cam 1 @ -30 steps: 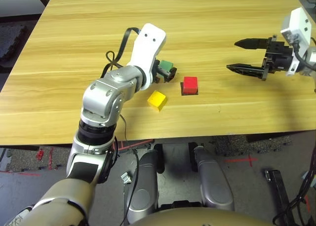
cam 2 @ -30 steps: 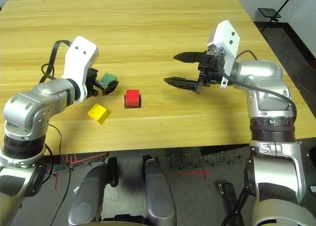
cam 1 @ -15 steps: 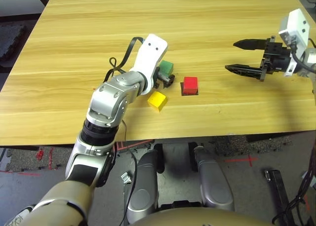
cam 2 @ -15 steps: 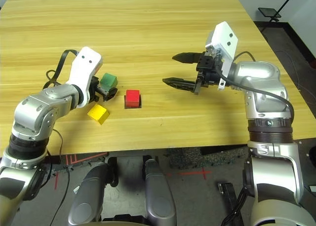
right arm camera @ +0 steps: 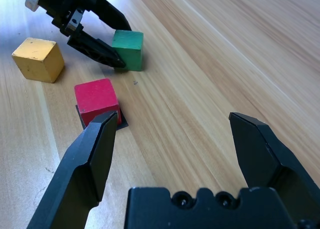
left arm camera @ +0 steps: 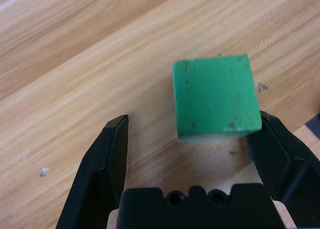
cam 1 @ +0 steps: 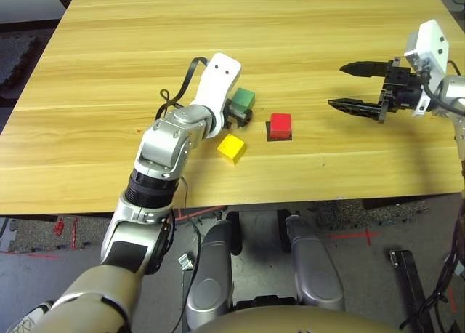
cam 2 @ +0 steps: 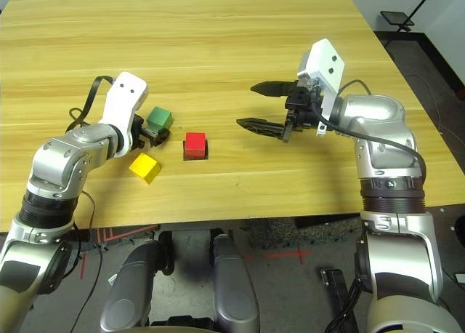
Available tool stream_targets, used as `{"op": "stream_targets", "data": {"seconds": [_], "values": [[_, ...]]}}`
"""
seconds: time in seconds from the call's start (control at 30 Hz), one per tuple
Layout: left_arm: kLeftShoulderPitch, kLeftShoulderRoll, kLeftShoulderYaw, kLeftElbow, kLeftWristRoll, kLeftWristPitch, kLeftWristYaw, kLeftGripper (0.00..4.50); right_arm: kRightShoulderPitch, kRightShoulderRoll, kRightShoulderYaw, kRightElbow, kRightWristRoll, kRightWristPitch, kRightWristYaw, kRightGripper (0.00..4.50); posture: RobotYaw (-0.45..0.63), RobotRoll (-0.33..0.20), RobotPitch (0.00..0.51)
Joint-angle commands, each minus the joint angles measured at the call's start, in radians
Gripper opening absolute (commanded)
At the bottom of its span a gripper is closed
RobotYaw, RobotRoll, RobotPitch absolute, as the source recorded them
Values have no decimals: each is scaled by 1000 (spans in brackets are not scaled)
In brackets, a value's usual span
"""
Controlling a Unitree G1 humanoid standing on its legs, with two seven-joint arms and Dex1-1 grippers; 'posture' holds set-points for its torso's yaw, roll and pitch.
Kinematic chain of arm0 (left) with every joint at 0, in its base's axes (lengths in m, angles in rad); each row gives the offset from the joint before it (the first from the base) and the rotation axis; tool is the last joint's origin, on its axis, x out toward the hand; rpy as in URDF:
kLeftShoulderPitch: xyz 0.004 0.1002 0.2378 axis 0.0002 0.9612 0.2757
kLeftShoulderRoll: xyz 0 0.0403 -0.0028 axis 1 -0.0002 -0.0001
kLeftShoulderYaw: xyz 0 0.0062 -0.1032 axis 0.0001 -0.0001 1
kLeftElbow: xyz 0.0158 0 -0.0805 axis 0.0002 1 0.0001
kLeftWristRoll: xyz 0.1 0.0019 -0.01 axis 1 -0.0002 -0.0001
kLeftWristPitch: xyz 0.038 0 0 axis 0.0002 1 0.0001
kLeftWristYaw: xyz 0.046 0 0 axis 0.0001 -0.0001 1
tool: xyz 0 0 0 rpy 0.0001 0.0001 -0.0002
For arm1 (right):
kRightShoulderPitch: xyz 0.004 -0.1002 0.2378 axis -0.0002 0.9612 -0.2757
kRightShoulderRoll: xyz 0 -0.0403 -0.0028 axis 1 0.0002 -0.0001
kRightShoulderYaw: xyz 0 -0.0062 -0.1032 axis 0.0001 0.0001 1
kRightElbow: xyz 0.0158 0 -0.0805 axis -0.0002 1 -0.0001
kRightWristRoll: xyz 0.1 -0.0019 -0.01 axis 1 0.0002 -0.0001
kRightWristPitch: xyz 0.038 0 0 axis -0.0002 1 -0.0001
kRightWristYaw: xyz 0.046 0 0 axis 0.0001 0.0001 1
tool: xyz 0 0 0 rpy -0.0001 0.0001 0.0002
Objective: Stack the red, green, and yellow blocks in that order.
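The left gripper (left arm camera: 187, 154) has its fingers (left arm camera: 107, 154) spread apart, low at the wooden surface (cam 1: 145, 49), with the green block (left arm camera: 216, 96) between them but off-centre: the block sits against the one finger and leaves a wide gap to the other. Nothing is clamped yet. The step in hand looks to be taking hold of the green block so that it can go onto the red one.

To do that well, the gripper should shift sideways until the block sits midway between the fingers, then close squarely on two opposite faces. Closing from the present offset would likely push the block along the surface or twist it.

The green block stands just beside the red block (cam 1: 280, 122), on the robot's left of it and slightly farther from the robot, the two apart. The red block rests on a flat black patch (right arm camera: 120, 123) and forms the base. The yellow block (cam 1: 231, 146) lies near the red block, to its left and nearer the robot, untouched.

The right gripper (cam 2: 261, 106) hovers well to the right of the red block with its fingers wide open and empty. It is best kept there, clear of the stack.
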Motion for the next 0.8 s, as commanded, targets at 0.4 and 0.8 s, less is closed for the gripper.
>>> {"op": "stream_targets", "data": {"seconds": [0.4, 0.8], "values": [[13, -28, 24, 40, 18, -35, -4, 2934, 0, 17, 19, 25, -8, -43, -1, 4500, 271, 111, 304], [24, 106, -17, 36, 22, -232, -160, 2071, -22, 21, 24, 48, -12, -55, 4, 4500, 290, 106, 286]]}}
